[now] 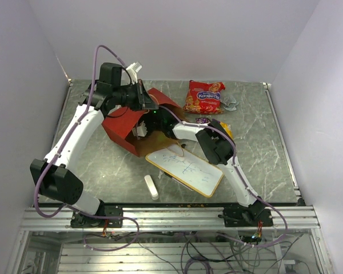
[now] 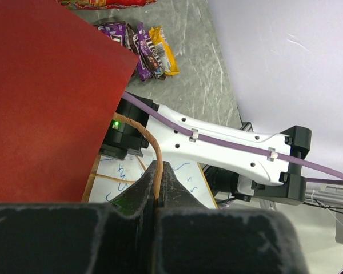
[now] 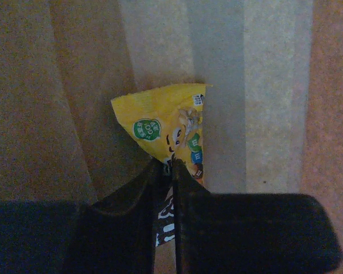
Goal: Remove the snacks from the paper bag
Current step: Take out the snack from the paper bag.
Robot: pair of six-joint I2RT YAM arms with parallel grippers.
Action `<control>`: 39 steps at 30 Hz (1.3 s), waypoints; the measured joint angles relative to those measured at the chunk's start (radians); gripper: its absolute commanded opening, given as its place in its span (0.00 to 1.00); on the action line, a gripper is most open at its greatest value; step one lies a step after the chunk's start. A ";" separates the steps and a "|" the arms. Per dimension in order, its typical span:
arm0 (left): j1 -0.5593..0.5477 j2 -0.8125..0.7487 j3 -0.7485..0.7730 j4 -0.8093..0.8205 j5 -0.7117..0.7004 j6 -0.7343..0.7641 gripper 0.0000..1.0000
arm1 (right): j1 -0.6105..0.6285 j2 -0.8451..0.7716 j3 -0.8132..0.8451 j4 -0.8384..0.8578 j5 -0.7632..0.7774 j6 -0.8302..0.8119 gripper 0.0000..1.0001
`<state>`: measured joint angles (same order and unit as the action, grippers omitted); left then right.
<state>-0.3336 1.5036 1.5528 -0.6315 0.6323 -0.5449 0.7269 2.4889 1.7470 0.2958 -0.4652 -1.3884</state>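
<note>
Right wrist: right gripper (image 3: 172,166) pinches yellow candy pack (image 3: 163,117), green badge (image 3: 147,129) | left gripper (image 2: 159,171) clamps twine handle (image 2: 152,142)

White arms (image 1: 74,128), seemingly black claws (image 2: 158,171) (image 3: 170,166)

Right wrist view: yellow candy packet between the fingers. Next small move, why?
Probably pull the right gripper back out of the red paper bag: its jaws look shut on the yellow candy packet, and the left gripper pinches the brown twine handle, steadying the bag.

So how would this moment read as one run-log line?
left gripper: shut on twine handle of paper bag | right gripper: inside bag, shut on yellow candy pack | already out: red-orange snack bag
</note>
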 measured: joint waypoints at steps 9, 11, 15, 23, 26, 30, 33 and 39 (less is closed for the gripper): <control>0.021 -0.001 -0.019 0.005 0.000 -0.024 0.07 | -0.008 -0.016 -0.043 0.034 -0.009 0.005 0.00; 0.025 -0.002 -0.019 0.005 0.000 -0.025 0.07 | -0.007 -0.043 -0.086 0.046 -0.008 0.012 0.00; 0.032 -0.002 -0.019 0.005 -0.002 -0.025 0.07 | -0.001 -0.127 -0.202 0.077 0.002 0.042 0.00; 0.047 -0.002 -0.019 0.006 -0.004 -0.032 0.07 | 0.009 -0.360 -0.453 0.164 0.011 0.120 0.00; 0.058 -0.002 -0.018 0.006 -0.004 -0.040 0.07 | 0.013 -0.458 -0.542 0.174 0.009 0.147 0.00; 0.072 0.000 -0.006 0.006 -0.007 -0.056 0.07 | 0.016 -0.574 -0.635 0.176 0.004 0.171 0.00; 0.081 0.012 0.023 0.004 -0.006 -0.078 0.07 | 0.021 -0.642 -0.656 0.148 0.003 0.187 0.00; 0.124 0.085 0.166 -0.024 -0.017 -0.132 0.07 | 0.023 -0.816 -0.690 0.078 0.021 0.229 0.00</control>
<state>-0.2092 1.5890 1.7184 -0.6556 0.6155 -0.6773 0.7502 1.6733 1.0569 0.3740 -0.4446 -1.1591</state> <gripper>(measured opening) 0.075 0.009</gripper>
